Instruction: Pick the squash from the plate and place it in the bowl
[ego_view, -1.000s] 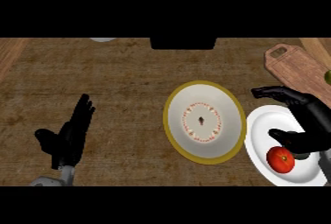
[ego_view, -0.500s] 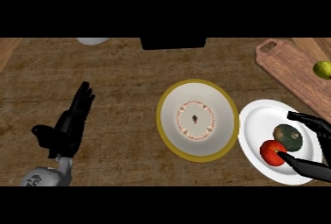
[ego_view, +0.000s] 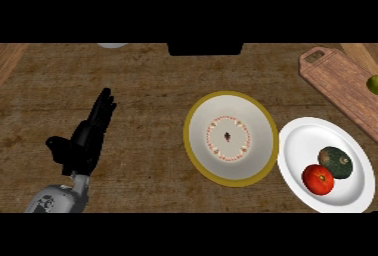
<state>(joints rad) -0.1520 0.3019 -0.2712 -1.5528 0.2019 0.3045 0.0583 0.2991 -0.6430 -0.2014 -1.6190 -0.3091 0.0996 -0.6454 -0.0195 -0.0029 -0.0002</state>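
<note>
One hand is in view, the left hand (ego_view: 87, 137). It hangs over the left part of the worktop (ego_view: 148, 75), with its grey forearm (ego_view: 59, 198) coming in from the near left corner. The black fingers are straight and close together and point toward the far side. The thumb sticks out to the left. The hand is open, holds nothing, and is well apart from all the dishes.

The squash (ego_view: 337, 161) lies on the white plate (ego_view: 310, 137) at the near right. It is dark green and rounded, and it sits in the right half of the plate. A red tomato (ego_view: 318, 179) lies just near and left of it on the same plate. The two look as if they touch, though it is not certain that they do. The rest of the plate's surface is bare, and its near right edge runs out of view.

The bowl (ego_view: 244, 112) stands just left of the plate, around the middle of the scene. It has a yellow rim and a pale inside, with a ring of small reddish marks and a dark dot at its centre. Its rim and the plate's rim are very close or touching.

A wooden cutting board (ego_view: 336, 80) lies at an angle at the far right. A green round thing (ego_view: 373, 84) on it is cut off by the right edge. A pale object (ego_view: 112, 45) shows at the far edge on the left, mostly hidden.
</note>
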